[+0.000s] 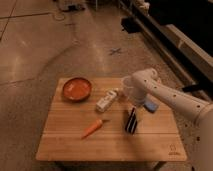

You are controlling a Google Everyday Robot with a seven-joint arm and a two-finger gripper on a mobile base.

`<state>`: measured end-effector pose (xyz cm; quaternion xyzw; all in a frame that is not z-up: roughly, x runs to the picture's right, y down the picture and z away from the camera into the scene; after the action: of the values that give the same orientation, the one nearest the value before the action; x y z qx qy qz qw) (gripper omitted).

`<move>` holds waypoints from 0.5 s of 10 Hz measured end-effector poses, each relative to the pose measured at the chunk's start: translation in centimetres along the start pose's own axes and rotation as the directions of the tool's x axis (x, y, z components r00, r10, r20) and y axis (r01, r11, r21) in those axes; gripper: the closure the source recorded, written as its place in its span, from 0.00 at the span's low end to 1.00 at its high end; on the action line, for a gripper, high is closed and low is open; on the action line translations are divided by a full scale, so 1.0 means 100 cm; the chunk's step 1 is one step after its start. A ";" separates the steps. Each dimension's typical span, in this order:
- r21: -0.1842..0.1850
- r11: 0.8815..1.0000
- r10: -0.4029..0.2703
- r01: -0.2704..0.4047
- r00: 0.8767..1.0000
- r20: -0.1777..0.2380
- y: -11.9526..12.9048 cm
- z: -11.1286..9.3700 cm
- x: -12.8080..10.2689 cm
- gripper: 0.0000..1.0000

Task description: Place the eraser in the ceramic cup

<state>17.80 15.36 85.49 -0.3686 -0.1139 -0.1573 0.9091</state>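
My gripper (131, 121) points down at the wooden table (110, 142), right of centre, its tip close to or on the board. A small blue flat block, the eraser (150, 105), lies on the table just right of my arm and behind the gripper, apart from it. A pale cup-like shape (128, 88) stands at the back of the table, right against my white arm (150, 87), which partly hides it. The gripper is in front of the cup and left of the eraser.
An orange bowl (76, 88) sits at the back left. A white bottle (106, 101) lies on its side near the middle. A carrot (94, 128) lies left of the gripper. Dark furniture runs along the right behind the table.
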 end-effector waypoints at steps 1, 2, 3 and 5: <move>0.015 1.000 -0.018 0.018 1.000 0.008 0.002 0.003 0.003 0.20; 0.030 0.999 -0.040 0.039 0.999 0.013 0.005 0.007 0.008 0.20; 0.060 0.996 -0.070 0.068 0.997 0.020 0.009 0.009 0.014 0.20; 0.104 0.989 -0.112 0.108 0.993 0.034 0.011 0.011 0.020 0.20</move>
<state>19.97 16.44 86.25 -0.3180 -0.1598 -0.1939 0.9142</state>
